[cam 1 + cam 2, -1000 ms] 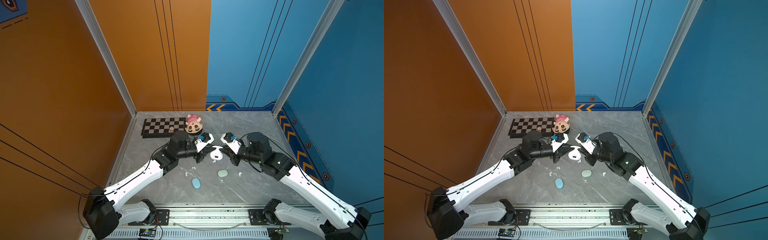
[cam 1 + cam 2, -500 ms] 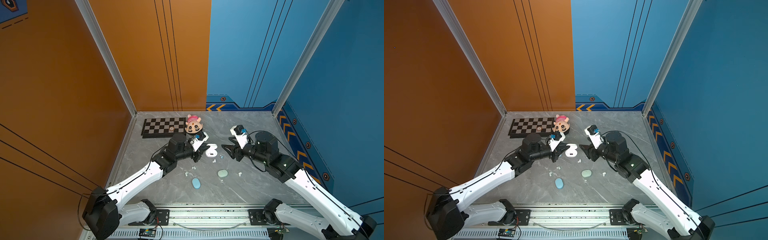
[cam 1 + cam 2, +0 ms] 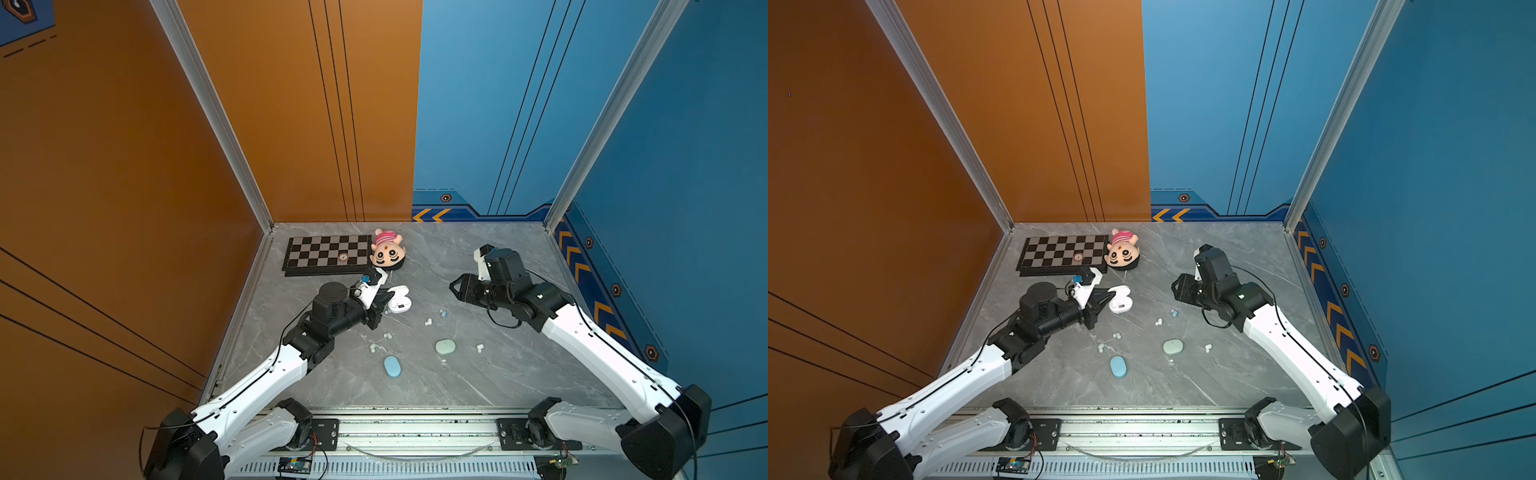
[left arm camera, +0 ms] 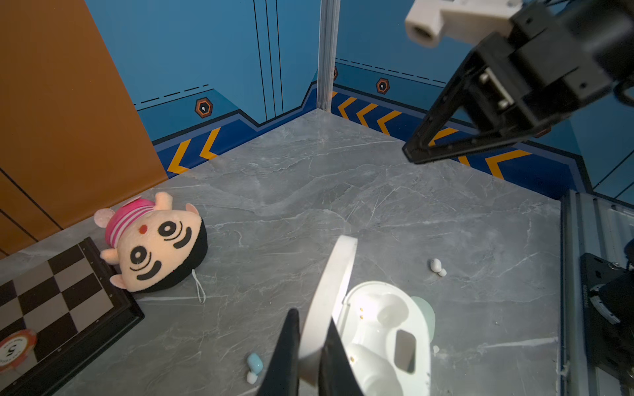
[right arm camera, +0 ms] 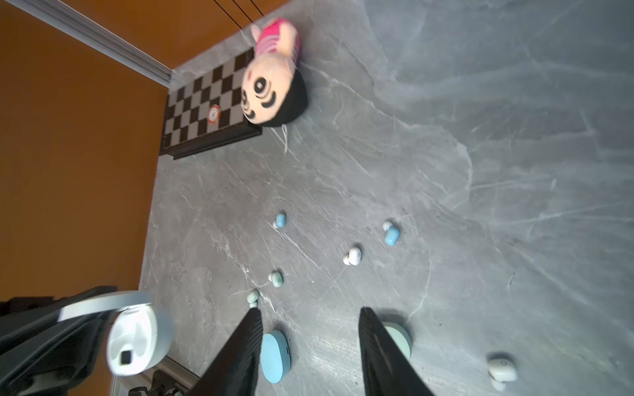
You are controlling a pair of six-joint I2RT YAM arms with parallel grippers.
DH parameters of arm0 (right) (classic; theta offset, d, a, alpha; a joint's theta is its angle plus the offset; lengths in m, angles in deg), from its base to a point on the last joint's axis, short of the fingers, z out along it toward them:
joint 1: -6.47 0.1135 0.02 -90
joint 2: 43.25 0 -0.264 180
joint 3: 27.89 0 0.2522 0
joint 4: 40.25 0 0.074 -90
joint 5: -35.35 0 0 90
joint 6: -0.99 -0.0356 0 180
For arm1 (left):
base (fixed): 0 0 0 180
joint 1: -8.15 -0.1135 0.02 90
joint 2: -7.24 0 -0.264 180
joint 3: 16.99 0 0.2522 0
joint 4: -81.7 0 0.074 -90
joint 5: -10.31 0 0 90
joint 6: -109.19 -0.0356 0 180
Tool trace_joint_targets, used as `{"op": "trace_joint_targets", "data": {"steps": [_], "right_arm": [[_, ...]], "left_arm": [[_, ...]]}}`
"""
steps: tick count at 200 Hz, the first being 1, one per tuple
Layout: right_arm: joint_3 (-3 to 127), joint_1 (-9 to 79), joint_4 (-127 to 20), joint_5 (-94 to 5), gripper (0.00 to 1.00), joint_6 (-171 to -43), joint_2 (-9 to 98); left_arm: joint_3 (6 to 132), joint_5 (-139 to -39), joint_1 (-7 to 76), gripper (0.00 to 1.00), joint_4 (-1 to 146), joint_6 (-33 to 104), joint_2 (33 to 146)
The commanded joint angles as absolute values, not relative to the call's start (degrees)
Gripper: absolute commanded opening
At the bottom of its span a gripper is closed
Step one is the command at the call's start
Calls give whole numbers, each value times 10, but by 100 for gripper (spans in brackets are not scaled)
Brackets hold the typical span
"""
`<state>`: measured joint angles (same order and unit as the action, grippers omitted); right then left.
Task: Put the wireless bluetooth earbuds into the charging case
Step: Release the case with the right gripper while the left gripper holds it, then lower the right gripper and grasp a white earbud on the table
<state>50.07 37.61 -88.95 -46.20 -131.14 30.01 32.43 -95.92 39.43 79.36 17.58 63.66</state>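
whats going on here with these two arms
The left gripper is shut on the lid of the open white case. The right gripper hangs open and empty above the table. Six earbuds lie loose on the table, none in a gripper. The blue case and the mint case lie closed nearby.

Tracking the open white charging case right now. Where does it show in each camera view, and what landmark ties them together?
Both top views: open white charging case mid-table, at the left arm's tip.
Left wrist: close up, lid pinched in the left gripper.
Right wrist: toward the orange wall, left of the blue oval case, at.
Shared landmark: plush head, in all four.
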Motion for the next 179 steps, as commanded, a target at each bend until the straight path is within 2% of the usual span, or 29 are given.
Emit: {"op": "trace_joint_targets", "data": {"steps": [1, 41, 85, 145, 179], "right_arm": [[512, 403, -952, -475, 48, -1370, 360], [561, 441, -952, -453, 48, -1360, 502], [608, 444, -951, -463, 46, -1337, 598], [629, 432, -938, -473, 34, -1319, 657], [618, 423, -934, -483, 34, -1317, 660]], "left_arm": [[304, -947, 383, 0, 810, 196, 609], [281, -941, 376, 0, 811, 213, 584], [266, -941, 376, 0, 818, 221, 576], [260, -946, 375, 0, 827, 229, 580], [263, -947, 375, 0, 829, 231, 580]]}}
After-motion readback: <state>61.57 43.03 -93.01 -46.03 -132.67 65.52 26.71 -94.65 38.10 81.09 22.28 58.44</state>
